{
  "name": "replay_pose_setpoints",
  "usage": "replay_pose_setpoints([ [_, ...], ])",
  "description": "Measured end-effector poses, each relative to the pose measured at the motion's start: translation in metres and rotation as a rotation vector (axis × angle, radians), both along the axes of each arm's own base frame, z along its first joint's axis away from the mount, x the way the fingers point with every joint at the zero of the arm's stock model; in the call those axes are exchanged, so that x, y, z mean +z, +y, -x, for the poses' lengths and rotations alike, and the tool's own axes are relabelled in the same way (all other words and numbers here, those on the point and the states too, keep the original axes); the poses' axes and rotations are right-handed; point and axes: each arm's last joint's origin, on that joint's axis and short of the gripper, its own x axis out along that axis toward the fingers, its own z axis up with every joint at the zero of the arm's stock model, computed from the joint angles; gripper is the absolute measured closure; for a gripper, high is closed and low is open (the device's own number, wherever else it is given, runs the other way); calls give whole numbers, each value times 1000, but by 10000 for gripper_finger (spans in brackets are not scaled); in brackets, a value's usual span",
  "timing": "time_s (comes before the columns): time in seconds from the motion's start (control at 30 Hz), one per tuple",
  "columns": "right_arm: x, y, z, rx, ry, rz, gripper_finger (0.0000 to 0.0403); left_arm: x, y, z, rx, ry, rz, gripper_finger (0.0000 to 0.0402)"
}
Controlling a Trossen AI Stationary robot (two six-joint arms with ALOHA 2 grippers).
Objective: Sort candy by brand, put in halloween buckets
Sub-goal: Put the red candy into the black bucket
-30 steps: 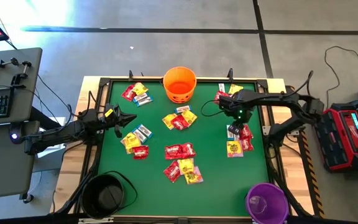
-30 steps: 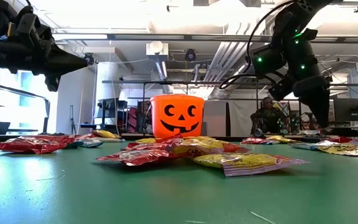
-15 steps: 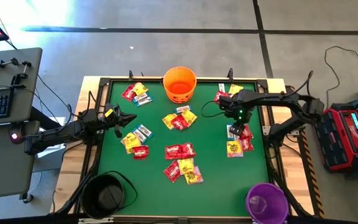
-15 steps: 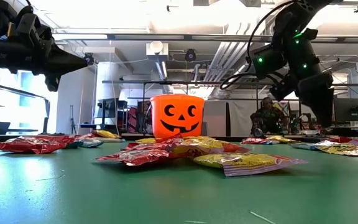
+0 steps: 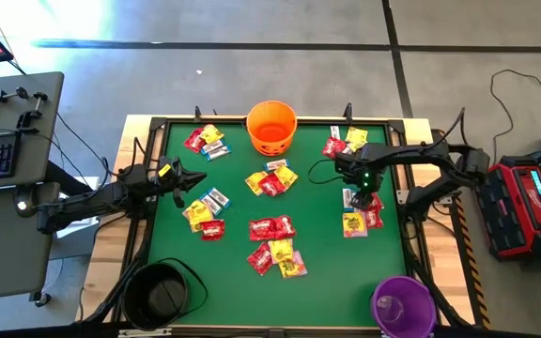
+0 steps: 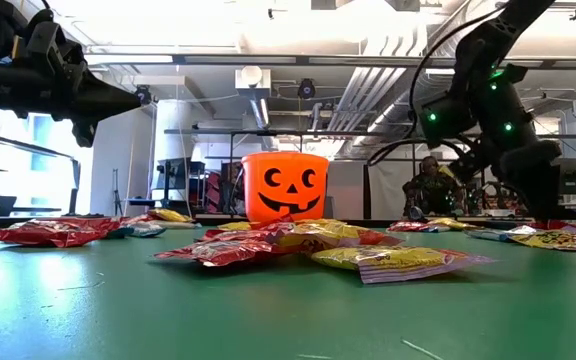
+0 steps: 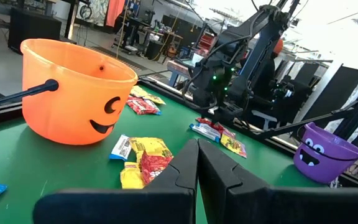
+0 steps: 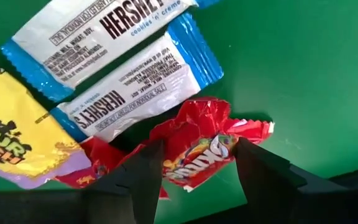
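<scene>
We find the right gripper (image 8: 194, 171) down over the green felt mat (image 5: 242, 207), fingers spread astride a crinkled, glossy red candy packet (image 8: 207, 149), not clamped. Left gripper (image 5: 198, 178) hovers closed, empty.

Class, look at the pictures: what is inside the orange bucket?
From above, the orange bucket shows only its bare orange floor, with no candy visible. Its near inner wall is hidden by the rim.
</scene>
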Motion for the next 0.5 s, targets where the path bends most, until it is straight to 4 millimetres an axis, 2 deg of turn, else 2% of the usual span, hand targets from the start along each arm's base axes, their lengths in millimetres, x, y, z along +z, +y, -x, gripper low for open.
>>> replay_pose_setpoints([
  [0.17, -1, -1, -3, 0, -31, 14, 235, 0, 0, 0, 0, 0, 0, 401],
  [0.5, -1, -2, -4, 0, -40, 20, 309, 0, 0, 0, 0, 0, 0, 401],
])
